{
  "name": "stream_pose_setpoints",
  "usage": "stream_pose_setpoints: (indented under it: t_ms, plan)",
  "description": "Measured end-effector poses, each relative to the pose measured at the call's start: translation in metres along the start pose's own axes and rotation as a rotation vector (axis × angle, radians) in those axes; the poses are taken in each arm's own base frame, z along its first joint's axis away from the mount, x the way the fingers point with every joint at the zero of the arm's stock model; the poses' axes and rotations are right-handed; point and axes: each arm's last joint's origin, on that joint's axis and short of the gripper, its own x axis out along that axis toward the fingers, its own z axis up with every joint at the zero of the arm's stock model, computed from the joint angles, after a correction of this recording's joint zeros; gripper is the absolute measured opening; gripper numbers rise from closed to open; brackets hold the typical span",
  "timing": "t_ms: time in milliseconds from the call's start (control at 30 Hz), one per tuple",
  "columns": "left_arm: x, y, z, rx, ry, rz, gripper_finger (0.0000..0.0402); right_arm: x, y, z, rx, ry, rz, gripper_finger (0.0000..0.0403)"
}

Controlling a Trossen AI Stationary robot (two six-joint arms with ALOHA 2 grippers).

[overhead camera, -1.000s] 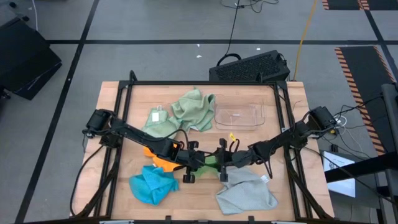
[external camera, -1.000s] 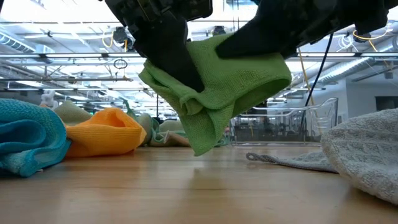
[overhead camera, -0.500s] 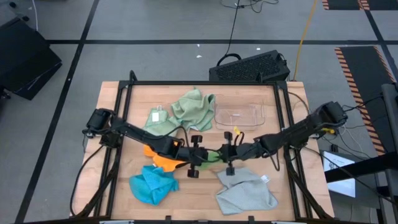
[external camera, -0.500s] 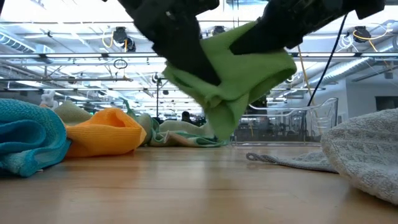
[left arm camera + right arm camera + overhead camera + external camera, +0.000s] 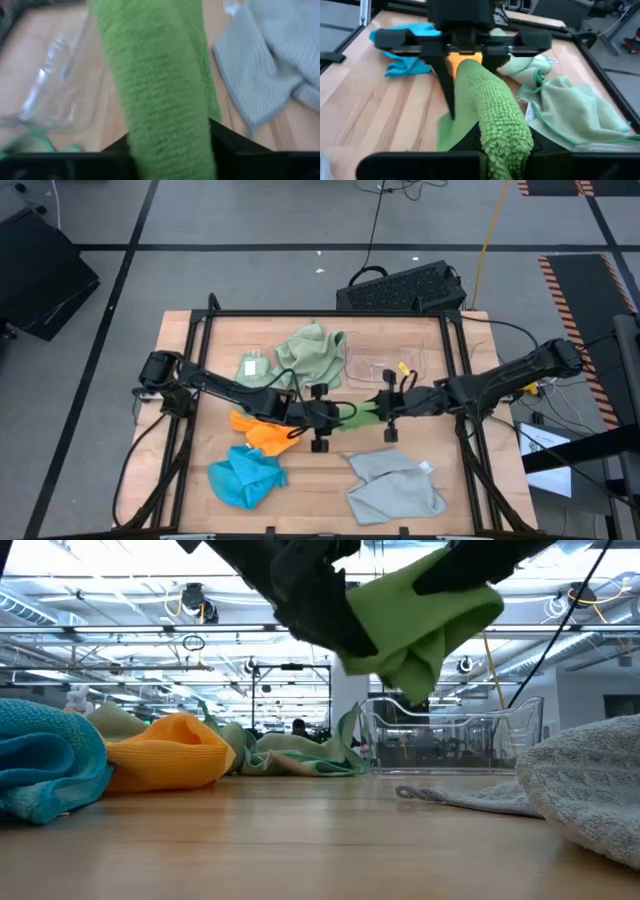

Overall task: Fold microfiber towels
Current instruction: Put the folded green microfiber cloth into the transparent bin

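Towel handling: bright green cloth slung between both grippers

Bright green microfiber towel (image 5: 358, 414) is held off the wooden table (image 5: 210, 355), stretched as a sagging band between the left gripper (image 5: 325, 415) and the right gripper (image 5: 388, 408), approx. mid-table. In the low view a loose fold is seen drooping below the fingers, well clear of the tabletop.

Right fingers are pressed together on one end of the cloth, w/ pile bunched over them in the right wrist view. Left fingers (image 5: 446, 80) are seen part-spread either side of the other end; whether a firm pinch is kept there can't be told.

Handling, as judged: the cloth is light, very soft and limp, so no shape is held unsupported; pile is grippy, not slippery, nothing fragile. Hold is best taken at corners or hemmed edges, w/ one layer only between the fingertips, so that the towel can be spread flat before folding. A bunched mid-cloth grip is likely to give a crooked fold.

Other towels (orange (image 5: 262, 433), blue (image 5: 243, 476), grey (image 5: 395, 485), pale sage (image 5: 312, 356)) are left lying around, apart from the fingers.
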Motion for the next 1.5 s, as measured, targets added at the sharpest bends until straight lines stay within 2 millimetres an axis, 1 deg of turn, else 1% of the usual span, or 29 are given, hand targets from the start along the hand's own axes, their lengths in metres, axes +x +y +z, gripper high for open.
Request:
stream_pose_setpoints:
  t_ms: [100, 200, 300, 467, 600, 767, 900, 1133, 1200, 1333, 1500]
  plan:
    - [-0.011, 0.001, 0.01, 0.012, -0.063, 0.039, 0.0171, -0.003, -0.001, 0.002, -0.014, -0.011, 0.0, 0.0021]
    - [-0.022, 0.004, 0.016, 0.007, -0.09, 0.074, 0.0195, -0.006, -0.004, 0.002, -0.031, -0.011, -0.013, 0.0021]
    - [-0.033, 0.006, 0.017, -0.019, -0.072, 0.109, 0.0203, -0.01, -0.009, 0.002, -0.042, -0.002, -0.024, 0.0021]
    - [-0.055, 0.011, 0.014, -0.073, 0.003, 0.198, 0.02, -0.023, -0.017, 0.002, -0.04, -0.004, -0.044, 0.002]
    - [-0.059, 0.01, 0.008, -0.082, 0.053, 0.222, 0.0195, -0.033, -0.028, 0.0, -0.079, 0.025, -0.174, 0.002]
    - [-0.06, 0.006, 0.01, -0.11, 0.038, 0.221, 0.0191, -0.037, -0.048, -0.011, -0.142, 0.16, -0.423, 0.002]
    - [-0.062, 0.0, 0.01, -0.107, 0.027, 0.208, 0.0191, -0.033, -0.062, -0.02, -0.232, 0.301, -0.604, 0.002]
    - [-0.064, -0.006, 0.01, -0.098, 0.021, 0.194, 0.0191, -0.022, -0.078, -0.03, -0.354, 0.475, -0.735, 0.002]
    - [-0.064, -0.006, 0.01, -0.098, 0.02, 0.195, 0.0191, -0.019, -0.081, -0.035, -0.385, 0.542, -0.75, 0.002]
    - [-0.064, -0.006, 0.01, -0.088, 0.021, 0.196, 0.0191, -0.013, -0.084, -0.047, -0.443, 0.673, -0.726, 0.002]
    - [-0.064, -0.005, 0.011, -0.087, 0.019, 0.204, 0.0191, 0.0, -0.084, -0.056, -0.543, 0.779, -0.681, 0.0021]
